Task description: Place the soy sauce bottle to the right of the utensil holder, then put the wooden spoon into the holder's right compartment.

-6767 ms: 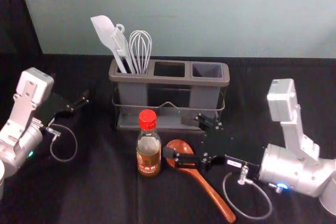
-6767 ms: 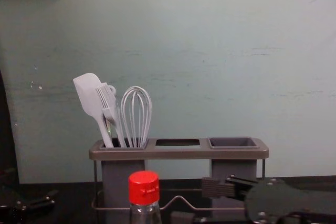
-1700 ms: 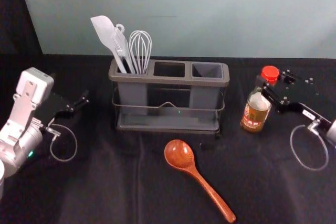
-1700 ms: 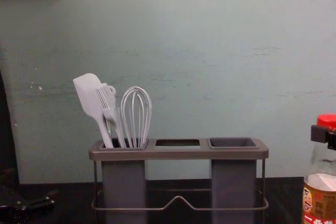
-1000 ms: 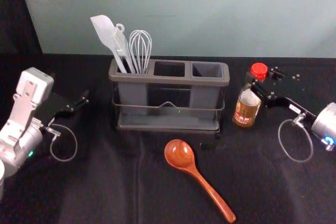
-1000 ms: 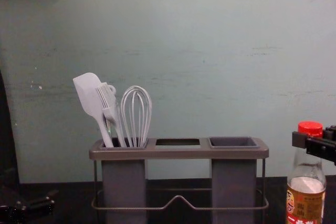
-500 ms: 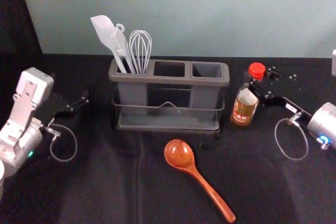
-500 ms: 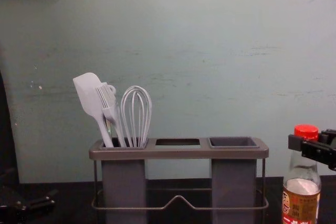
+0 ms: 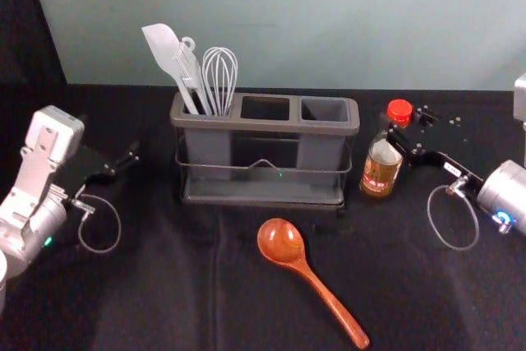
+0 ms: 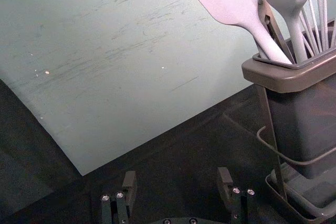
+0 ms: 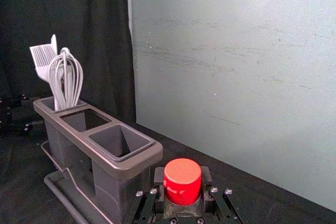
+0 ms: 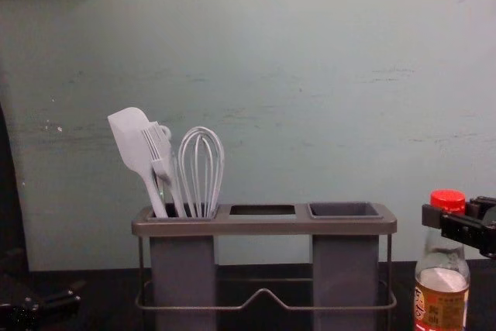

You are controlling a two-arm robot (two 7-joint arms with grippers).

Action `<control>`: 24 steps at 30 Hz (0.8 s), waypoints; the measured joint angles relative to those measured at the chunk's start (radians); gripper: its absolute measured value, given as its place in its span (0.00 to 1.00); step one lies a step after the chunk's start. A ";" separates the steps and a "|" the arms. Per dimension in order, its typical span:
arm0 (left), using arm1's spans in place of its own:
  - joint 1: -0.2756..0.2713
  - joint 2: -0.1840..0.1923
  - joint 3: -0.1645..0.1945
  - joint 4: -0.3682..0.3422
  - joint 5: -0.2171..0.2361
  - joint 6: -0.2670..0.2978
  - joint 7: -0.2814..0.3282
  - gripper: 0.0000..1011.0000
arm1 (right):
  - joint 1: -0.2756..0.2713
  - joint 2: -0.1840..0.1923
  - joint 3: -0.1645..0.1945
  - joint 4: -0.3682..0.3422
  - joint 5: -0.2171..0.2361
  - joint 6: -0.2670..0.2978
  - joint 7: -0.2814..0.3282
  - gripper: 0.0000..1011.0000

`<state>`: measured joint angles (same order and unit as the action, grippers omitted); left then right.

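Note:
In the head view the right gripper [image 9: 404,127] is shut around the neck of the soy sauce bottle [image 9: 380,172], just right of the utensil holder [image 9: 263,125], with a small gap between them. The right wrist view has the red cap [image 11: 182,181] between that gripper's fingers [image 11: 182,195]. Whether the bottle's base touches the table I cannot tell. The wooden spoon [image 9: 282,242] lies in front of the holder, its handle slanting toward the front right. The holder's right compartment [image 9: 324,110] holds nothing. Off to the left, the left gripper [image 9: 125,167] is parked, open in its wrist view [image 10: 177,182].
A white spatula [image 9: 168,53], a brush and a whisk [image 9: 220,76] stand in the holder's left compartment and rise above its rim. Behind the holder is a pale wall [image 12: 310,98]. Black cloth [image 9: 148,285] covers the table.
The right gripper has carried the bottle from in front of the holder to its right side, uncovering the spoon. Over the last second both shifted slightly left and lower. The left arm stayed still.

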<state>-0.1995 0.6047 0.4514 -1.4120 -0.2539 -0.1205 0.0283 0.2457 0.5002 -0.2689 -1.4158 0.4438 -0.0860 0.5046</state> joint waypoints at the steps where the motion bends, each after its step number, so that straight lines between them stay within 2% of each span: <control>1: 0.000 0.000 0.000 0.000 0.000 0.000 0.000 0.99 | 0.001 -0.001 0.000 0.002 0.000 -0.001 0.000 0.38; 13: 0.000 0.000 0.000 0.000 0.000 0.000 0.000 0.99 | 0.004 -0.003 -0.001 0.006 -0.004 -0.001 0.000 0.38; 15: 0.000 0.000 0.000 0.000 0.000 0.000 0.000 0.99 | 0.004 -0.003 -0.001 0.005 -0.003 -0.001 0.000 0.41; 17: 0.000 0.000 0.000 0.000 0.000 0.000 0.000 0.99 | 0.004 -0.002 0.000 0.005 -0.003 -0.001 0.000 0.44; 21: 0.000 0.000 0.000 0.000 0.000 0.000 0.000 0.99 | 0.004 -0.002 0.000 0.005 -0.003 -0.001 0.000 0.59; 24: 0.000 0.000 0.000 0.000 0.000 0.000 0.000 0.99 | 0.003 -0.002 0.000 0.004 -0.002 -0.001 0.000 0.66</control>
<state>-0.1995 0.6047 0.4514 -1.4120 -0.2539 -0.1205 0.0283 0.2490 0.4983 -0.2688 -1.4114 0.4415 -0.0872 0.5044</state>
